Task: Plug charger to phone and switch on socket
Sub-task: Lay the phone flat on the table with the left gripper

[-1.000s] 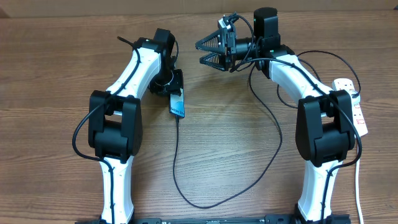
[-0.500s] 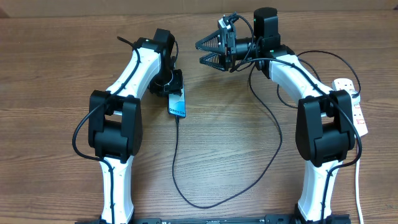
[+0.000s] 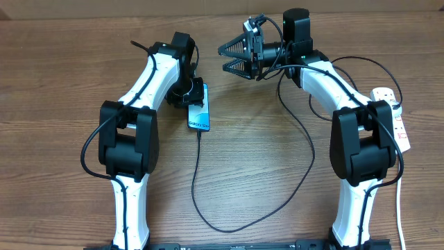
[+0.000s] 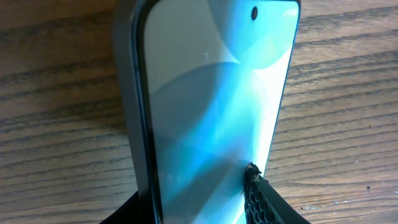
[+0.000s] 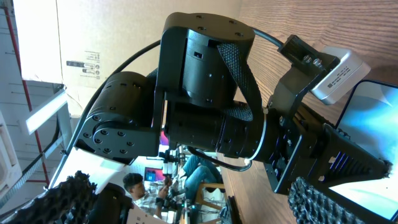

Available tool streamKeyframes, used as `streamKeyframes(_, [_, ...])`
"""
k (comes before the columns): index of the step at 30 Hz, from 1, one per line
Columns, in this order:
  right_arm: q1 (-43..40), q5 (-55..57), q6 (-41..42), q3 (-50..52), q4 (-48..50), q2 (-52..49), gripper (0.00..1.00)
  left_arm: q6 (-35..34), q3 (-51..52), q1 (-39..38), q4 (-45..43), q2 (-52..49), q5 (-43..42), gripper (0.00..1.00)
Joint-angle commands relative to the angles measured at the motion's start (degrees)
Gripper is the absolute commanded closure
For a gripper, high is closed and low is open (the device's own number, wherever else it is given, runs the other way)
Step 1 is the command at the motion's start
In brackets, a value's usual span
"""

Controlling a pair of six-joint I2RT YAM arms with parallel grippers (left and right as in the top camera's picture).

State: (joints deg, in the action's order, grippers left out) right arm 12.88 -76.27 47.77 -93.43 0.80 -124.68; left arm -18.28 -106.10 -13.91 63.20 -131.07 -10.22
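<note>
The phone (image 3: 199, 115) lies near the table's middle, its blue screen up, with small "Galaxy" text. My left gripper (image 3: 195, 97) is part open at the phone's upper end. In the left wrist view the phone (image 4: 211, 93) fills the frame between my two fingers (image 4: 199, 205). The charger (image 3: 195, 173) is a thin black cable. Its tip meets the phone's lower end (image 3: 198, 133), and it loops down and round towards the right arm. The socket (image 3: 397, 119) is a white strip at the far right. My right gripper (image 3: 222, 59) is open and empty, raised behind the phone.
The right wrist view shows my left arm's wrist (image 5: 205, 93) close ahead, a corner of the phone (image 5: 373, 118) and my own fingers (image 5: 193, 199) spread wide. A white cord (image 3: 399, 208) runs from the socket towards the front edge.
The phone has turned slightly in my left gripper and shows more of its screen, lying flatter. The right arm has not moved.
</note>
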Motion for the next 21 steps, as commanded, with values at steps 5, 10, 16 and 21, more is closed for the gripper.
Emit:
streamKeyframes(5, [0.11,-0.70,-0.74,-1.03,0.17,1.79,0.00,0.09,0.00,-0.52,0.17,0.13,0.37,0.67])
streamKeyframes(10, [0.11,-0.70,-0.74,-1.03,0.17,1.79,0.00,0.07,0.00,-0.52,0.17,0.13,0.37,0.62])
streamKeyframes(16, [0.11,-0.70,-0.74,-1.03,0.17,1.79,0.00,0.07,0.00,-0.52,0.15,0.13,0.37,0.61])
streamKeyframes(21, [0.11,-0.70,-0.74,-1.03,0.17,1.79,0.00,0.07,0.00,-0.52,0.15,0.13,0.37,0.61])
